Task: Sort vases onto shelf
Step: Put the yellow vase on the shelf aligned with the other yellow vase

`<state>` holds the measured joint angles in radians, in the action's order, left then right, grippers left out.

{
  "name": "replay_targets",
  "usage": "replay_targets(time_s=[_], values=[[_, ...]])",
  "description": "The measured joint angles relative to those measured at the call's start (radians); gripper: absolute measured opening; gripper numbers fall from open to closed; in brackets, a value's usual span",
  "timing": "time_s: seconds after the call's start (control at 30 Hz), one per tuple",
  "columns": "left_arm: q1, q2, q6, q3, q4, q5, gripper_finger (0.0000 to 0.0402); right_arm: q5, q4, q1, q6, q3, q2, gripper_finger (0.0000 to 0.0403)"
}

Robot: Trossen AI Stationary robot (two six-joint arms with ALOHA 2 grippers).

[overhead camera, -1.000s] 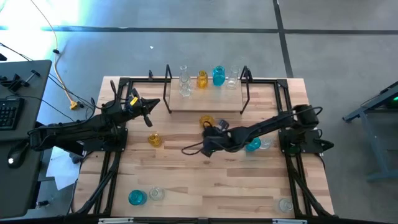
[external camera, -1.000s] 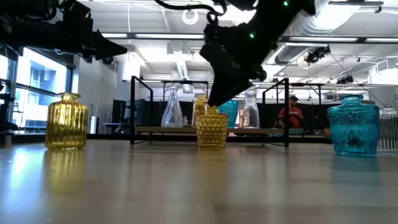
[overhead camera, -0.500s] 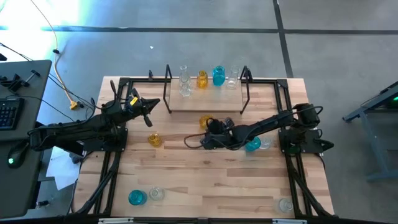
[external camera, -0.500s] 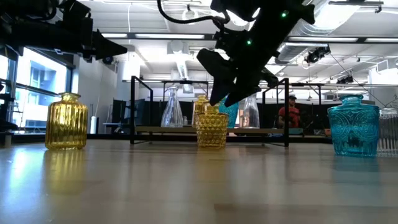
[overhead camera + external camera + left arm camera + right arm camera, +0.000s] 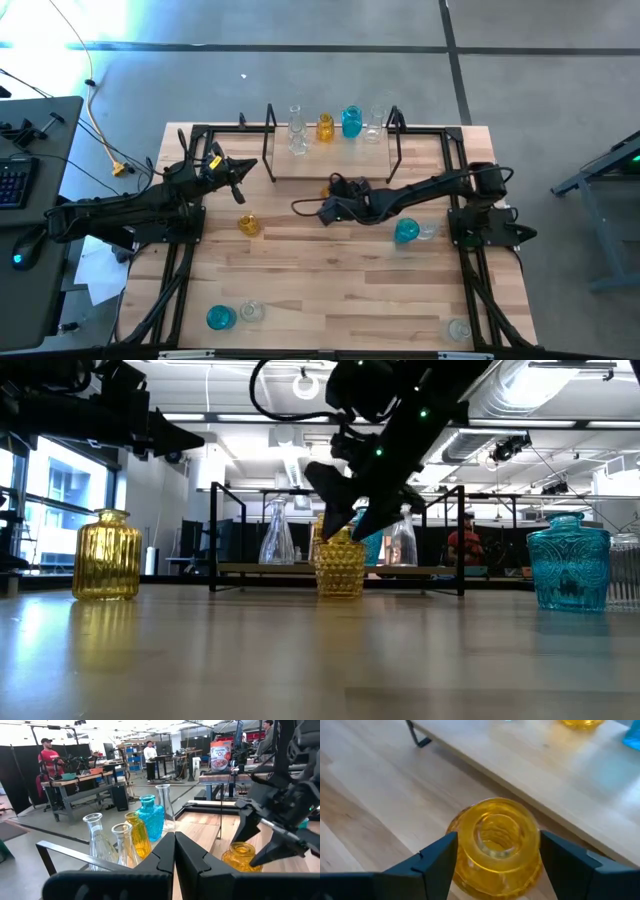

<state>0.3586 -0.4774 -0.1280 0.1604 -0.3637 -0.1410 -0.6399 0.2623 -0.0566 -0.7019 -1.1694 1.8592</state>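
The right gripper (image 5: 492,865) reaches across the middle of the light wooden bench (image 5: 330,290) and hangs over a squat amber-yellow textured glass vase (image 5: 496,845), which stands on the bench just in front of the small light wooden shelf in a thin black metal frame (image 5: 330,162). Its fingers (image 5: 432,862) are spread apart, one on each side of the vase's neck. In the low view the same vase (image 5: 340,565) sits on the bench under the dark fingers.

On the shelf, near the bench's far edge, a row of vases stands upright: two clear narrow-necked glass vases (image 5: 296,130), a slim amber-yellow glass vase (image 5: 325,127), a teal-blue glass vase (image 5: 351,122) and another clear glass vase (image 5: 374,126).

The left gripper (image 5: 240,172) waits over the bench's left side near the shelf's left end, its fingers (image 5: 165,855) pressed together on nothing.

A ribbed amber-yellow glass jar-shaped vase (image 5: 248,225) stands left of centre. A teal-blue bulbous glass vase (image 5: 406,233) touches or nearly touches a clear glass vase (image 5: 427,229) towards the right edge. By the near left corner stand a teal-blue vase (image 5: 219,318) and a clear one (image 5: 251,311); a lone clear vase (image 5: 459,328) stands at the near right corner.

No writing on the vases or shelf can be read.
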Motion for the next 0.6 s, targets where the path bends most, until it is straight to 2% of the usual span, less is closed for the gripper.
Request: replay_targets(time_s=[0.2,0.33,0.6], values=[[0.000,0.000,0.000,0.000,0.001,0.000,0.0000,-0.003,-0.068,0.006,0.053,-0.002,0.026,0.0247],[0.000,0.000,-0.005,0.000,0.001,0.000,0.0000,-0.030,-0.085,0.006,0.085,-0.001,0.027,0.0214],[0.000,0.000,-0.006,0.000,0.001,0.000,0.0000,-0.016,-0.122,0.011,0.116,0.000,0.027,0.0152]])
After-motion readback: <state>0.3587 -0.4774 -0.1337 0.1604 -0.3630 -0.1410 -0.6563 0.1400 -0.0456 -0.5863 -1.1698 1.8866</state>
